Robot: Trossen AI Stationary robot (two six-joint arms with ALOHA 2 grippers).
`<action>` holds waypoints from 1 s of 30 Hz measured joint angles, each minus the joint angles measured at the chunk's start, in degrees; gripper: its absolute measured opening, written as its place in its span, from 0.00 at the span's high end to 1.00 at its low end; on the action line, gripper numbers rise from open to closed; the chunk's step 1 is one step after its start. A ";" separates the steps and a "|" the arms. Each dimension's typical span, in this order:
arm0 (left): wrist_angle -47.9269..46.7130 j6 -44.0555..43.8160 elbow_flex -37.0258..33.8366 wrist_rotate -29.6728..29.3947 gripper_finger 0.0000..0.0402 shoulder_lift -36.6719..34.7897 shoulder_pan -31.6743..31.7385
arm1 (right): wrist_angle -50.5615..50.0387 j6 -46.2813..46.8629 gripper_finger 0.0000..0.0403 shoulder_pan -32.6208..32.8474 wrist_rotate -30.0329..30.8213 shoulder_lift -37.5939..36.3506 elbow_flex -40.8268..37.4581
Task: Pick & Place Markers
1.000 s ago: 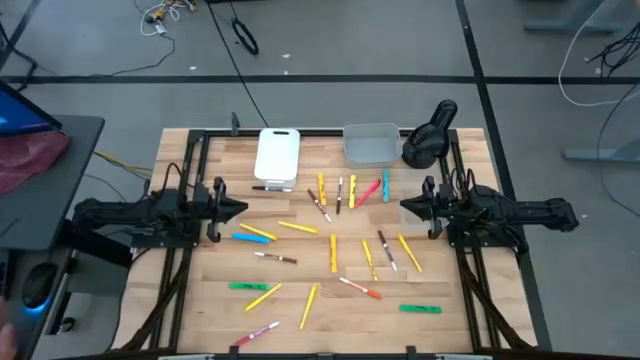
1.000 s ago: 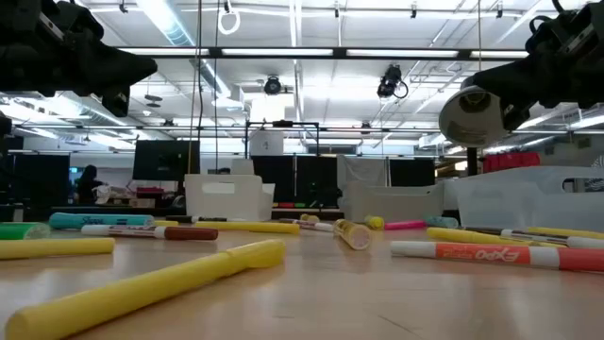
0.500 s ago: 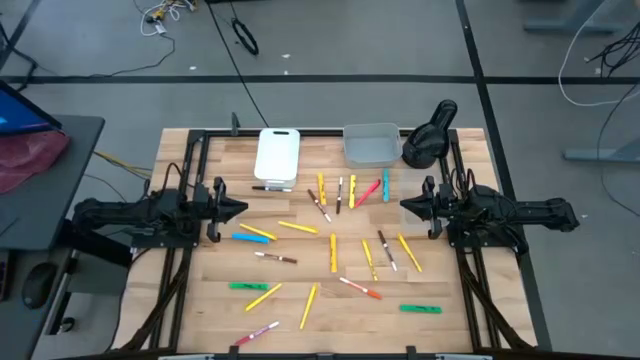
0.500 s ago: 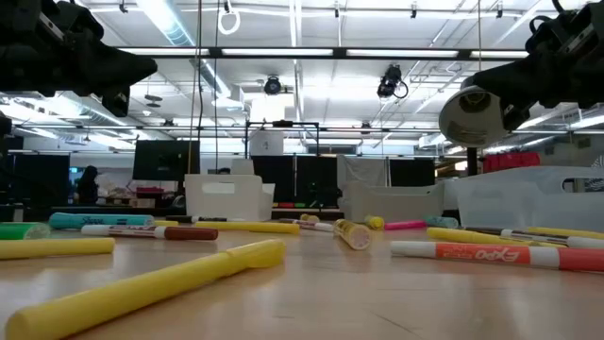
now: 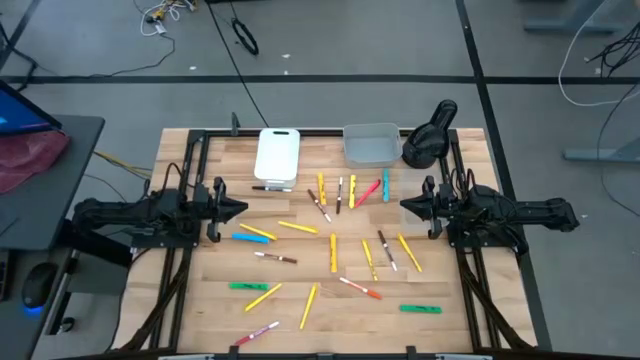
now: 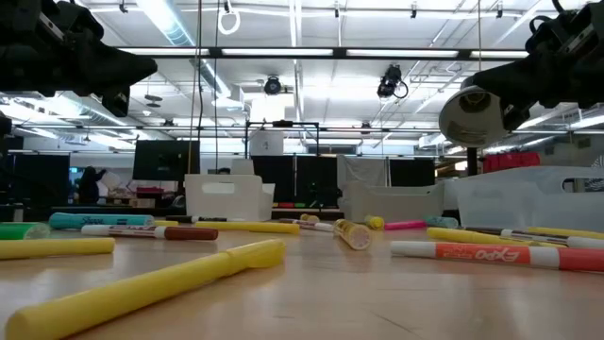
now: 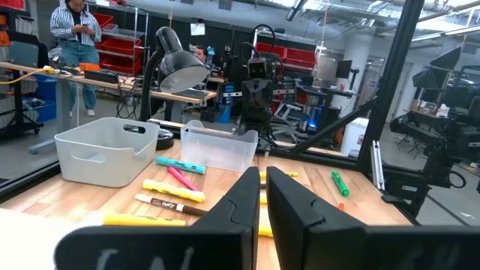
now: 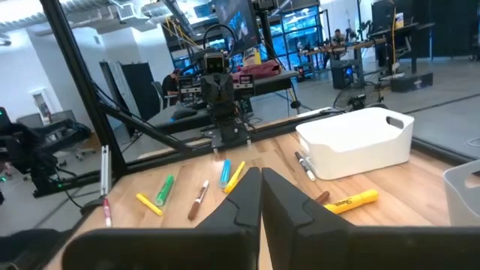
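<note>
Several markers lie flat and scattered on the wooden table (image 5: 200,300): yellow ones (image 5: 298,227), green ones (image 5: 420,308) (image 5: 241,286), a blue one (image 5: 249,238), a pink one (image 5: 368,190) and thin dark ones (image 5: 275,258). My left gripper (image 5: 243,208) hovers at the table's left side, shut and holding nothing; in its wrist view (image 7: 262,186) the fingertips stand almost together. My right gripper (image 5: 404,206) hovers at the right side, shut and holding nothing (image 8: 260,180). Both grippers are above the table and clear of the markers.
A white bin (image 5: 277,153) and a grey bin (image 5: 370,144) stand at the far edge. A black desk lamp (image 5: 428,138) stands at the far right corner. A black frame (image 5: 190,160) borders the table. People show in the room beyond (image 7: 75,30).
</note>
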 joint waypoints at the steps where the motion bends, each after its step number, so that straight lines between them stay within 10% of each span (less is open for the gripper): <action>1: 0.00 0.00 0.00 0.01 0.93 0.00 0.00 | 0.00 -1.30 0.96 -0.01 0.17 -0.01 0.01; 6: 0.00 0.00 -0.01 0.00 0.93 -0.02 0.00 | 2.71 -8.51 0.96 -0.04 0.75 0.02 0.00; 16: -0.02 0.00 0.00 -0.01 0.93 0.00 0.00 | 31.48 7.19 0.96 1.00 -2.95 3.93 0.03; 30: 0.00 0.00 0.00 0.00 0.93 0.00 0.00 | 18.61 10.95 0.96 13.89 11.06 41.92 16.85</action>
